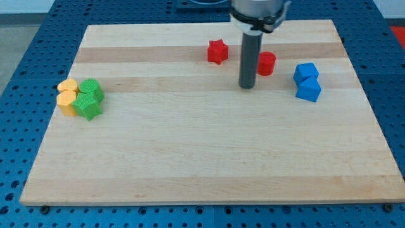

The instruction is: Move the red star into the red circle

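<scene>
the board (209,158) is a pale wooden slab lying on a blue pegboard table (25,126), and most of its near half is bare wood. the arm comes down from the far edge as a dark rod, and my tip (247,87) rests on the board toward the far side, a little right of centre. there are no jaws here to be wide or narrow; the rod is plain and holds nothing, and its end touches no block that i can see.

the red star (217,51) sits on the far part of the board, just left of the rod and slightly farther back than the tip. the red circle (266,63) is just right of the rod, partly hidden behind it, so the rod stands between the two red pieces. they are near each other but apart.

further right, two blue blocks (307,82) stand touching, one just behind the other; the back one looks like a cube, the front one like a triangle. over at the left edge a tight cluster sits together: two yellow blocks (66,94) with rounded tops on the outside and two green blocks (89,99) pressed against their right side. that cluster is well apart from the tip.
</scene>
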You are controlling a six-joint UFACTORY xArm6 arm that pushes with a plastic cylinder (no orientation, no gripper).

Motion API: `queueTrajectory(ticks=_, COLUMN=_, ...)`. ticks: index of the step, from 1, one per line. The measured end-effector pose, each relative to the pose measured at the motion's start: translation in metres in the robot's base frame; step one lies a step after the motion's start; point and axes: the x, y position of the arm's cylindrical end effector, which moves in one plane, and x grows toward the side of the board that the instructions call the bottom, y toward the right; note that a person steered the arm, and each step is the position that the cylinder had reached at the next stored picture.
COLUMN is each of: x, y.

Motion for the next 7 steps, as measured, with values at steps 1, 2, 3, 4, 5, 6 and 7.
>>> queueTrajectory(ticks=1, x=-0.003, y=0.022)
queueTrajectory(ticks=2, x=-0.010, y=0.043)
queueTrajectory(ticks=3, x=-0.027, y=0.048)
queueTrajectory(ticks=4, x=-0.037, y=0.048)
queueTrajectory(ticks=5, x=-0.039, y=0.063)
queueTrajectory(ticks=6, x=-0.058, y=0.073)
queueTrajectory(ticks=7, x=-0.072, y=0.054)
